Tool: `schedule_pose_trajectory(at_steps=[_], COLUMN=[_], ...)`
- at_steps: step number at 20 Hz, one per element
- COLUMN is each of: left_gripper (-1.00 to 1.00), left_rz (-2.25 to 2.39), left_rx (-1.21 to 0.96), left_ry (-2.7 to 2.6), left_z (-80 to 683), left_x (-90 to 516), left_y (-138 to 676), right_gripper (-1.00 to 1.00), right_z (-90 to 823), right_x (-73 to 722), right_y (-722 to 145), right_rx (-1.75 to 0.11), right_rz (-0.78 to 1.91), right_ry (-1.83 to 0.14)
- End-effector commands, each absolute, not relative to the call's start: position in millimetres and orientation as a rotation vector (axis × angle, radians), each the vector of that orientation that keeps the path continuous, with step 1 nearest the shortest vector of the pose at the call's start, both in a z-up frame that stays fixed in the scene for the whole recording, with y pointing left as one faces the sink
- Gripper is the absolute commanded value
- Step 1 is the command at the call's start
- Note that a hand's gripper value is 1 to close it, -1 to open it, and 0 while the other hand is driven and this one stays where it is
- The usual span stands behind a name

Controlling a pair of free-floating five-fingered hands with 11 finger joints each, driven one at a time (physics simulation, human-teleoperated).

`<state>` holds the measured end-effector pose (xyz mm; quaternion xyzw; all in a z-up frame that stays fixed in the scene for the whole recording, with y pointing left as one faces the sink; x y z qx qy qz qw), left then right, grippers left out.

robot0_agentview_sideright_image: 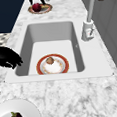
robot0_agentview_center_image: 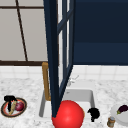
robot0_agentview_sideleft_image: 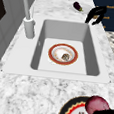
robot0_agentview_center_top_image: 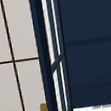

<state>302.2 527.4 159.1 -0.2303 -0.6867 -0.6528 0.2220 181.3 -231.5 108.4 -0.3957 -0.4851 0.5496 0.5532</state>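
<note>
Touching left hand [robot0_agentview_center_image: 10, 101]: red onion [robot0_agentview_center_image: 19, 106]

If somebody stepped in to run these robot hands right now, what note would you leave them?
Left robot hand: over the red-rimmed plate on the counter left of the sink, fingers curled down beside the red onion.
Right robot hand: hovering at the sink's right front edge, fingers curled, holding nothing.
A second red-rimmed plate lies in the basin with a food scrap.
An eggplant sits on a white plate, far right.
The onion is not lifted.

Marble counter [robot0_agentview_sideleft_image: 26, 90], sunken sink [robot0_agentview_sideleft_image: 93, 59], red-rimmed plate [robot0_agentview_center_image: 3, 111], white plate [robot0_agentview_sideright_image: 13, 110], small jar [robot0_agentview_center_image: 110, 122]
</note>
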Motion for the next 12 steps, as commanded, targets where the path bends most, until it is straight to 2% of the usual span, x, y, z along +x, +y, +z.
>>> schedule_pose_trajectory(at_steps=[1, 8, 10, 12], left_gripper=[-1.0, -1.0, -1.0, -1.0], left_rz=[-1.813, -1.826, -1.854, -1.843], left_rx=[-0.533, -0.582, -0.525, -0.618], left_ry=[-1.945, -1.854, -1.849, -1.818], left_z=[149, 122, 124, 126], left_x=[302, 301, 307, 318], left_y=[506, 496, 490, 508], right_gripper=[0.0, 0.0, 0.0, 0.0], right_z=[108, 108, 108, 108], right_x=[181, 181, 181, 181], right_y=[-232, -232, -232, -232], right_rx=[-0.935, -0.935, -0.935, -0.935], right_rz=[1.299, 1.299, 1.299, 1.299], right_ry=[-1.147, -1.147, -1.147, -1.147])
